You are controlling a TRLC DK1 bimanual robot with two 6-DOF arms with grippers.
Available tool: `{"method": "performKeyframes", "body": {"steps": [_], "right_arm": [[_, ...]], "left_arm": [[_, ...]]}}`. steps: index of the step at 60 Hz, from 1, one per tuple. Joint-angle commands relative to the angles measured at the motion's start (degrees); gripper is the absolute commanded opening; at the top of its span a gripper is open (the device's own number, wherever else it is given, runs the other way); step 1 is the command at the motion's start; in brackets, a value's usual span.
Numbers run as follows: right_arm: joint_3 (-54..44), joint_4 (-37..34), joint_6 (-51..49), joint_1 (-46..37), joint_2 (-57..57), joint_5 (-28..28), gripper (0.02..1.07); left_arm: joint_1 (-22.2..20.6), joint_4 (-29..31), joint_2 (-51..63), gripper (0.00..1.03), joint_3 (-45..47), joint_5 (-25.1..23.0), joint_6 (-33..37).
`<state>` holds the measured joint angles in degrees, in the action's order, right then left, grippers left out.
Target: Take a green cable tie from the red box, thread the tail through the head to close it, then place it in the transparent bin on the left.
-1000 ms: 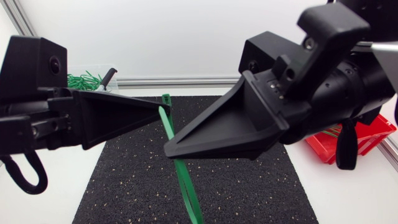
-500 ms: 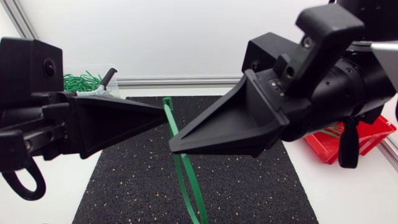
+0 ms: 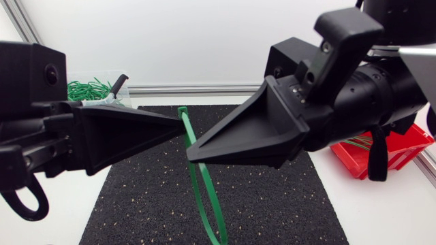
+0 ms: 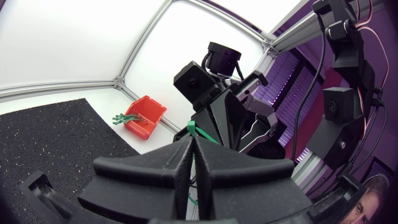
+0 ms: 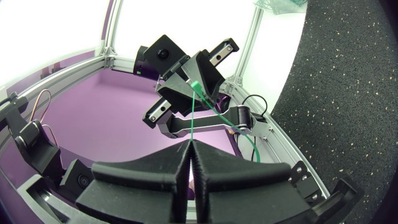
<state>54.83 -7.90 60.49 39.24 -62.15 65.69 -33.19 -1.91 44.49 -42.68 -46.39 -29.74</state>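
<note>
Both arms were way up off the black mat (image 3: 272, 197), close under the overhead camera, which made sense to me: the green cable tie (image 3: 208, 197) needed free air to hang in. The left gripper (image 3: 178, 126) had its jaws clamped on the tie right by the head, I'd guess to hold it steady as a target. The right gripper (image 3: 192, 158), coming in from the right, was closed on the strap further along. The rest drooped in a long narrow loop toward the near edge of the mat. It looked like the threading step, but I couldn't tell if the tail was in yet. The red box (image 3: 398, 153) sat right with spare ties and the transparent bin (image 3: 102, 76) far left, so drop-off wasn't done.
</note>
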Motion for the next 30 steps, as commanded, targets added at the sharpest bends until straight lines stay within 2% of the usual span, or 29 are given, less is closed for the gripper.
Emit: {"method": "performKeyframes", "body": {"steps": [1,30], "right_arm": [[1.2,0.5,2.1,-0.5,-1.0,-0.6,0.08],[1.2,1.8,2.4,-0.7,-1.4,-1.5,0.08]], "left_arm": [[-0.5,0.2,-1.0,0.04,0.9,-0.1,0.8],[-1.3,0.9,-1.2,0.04,0.9,0.3,1.6]]}}
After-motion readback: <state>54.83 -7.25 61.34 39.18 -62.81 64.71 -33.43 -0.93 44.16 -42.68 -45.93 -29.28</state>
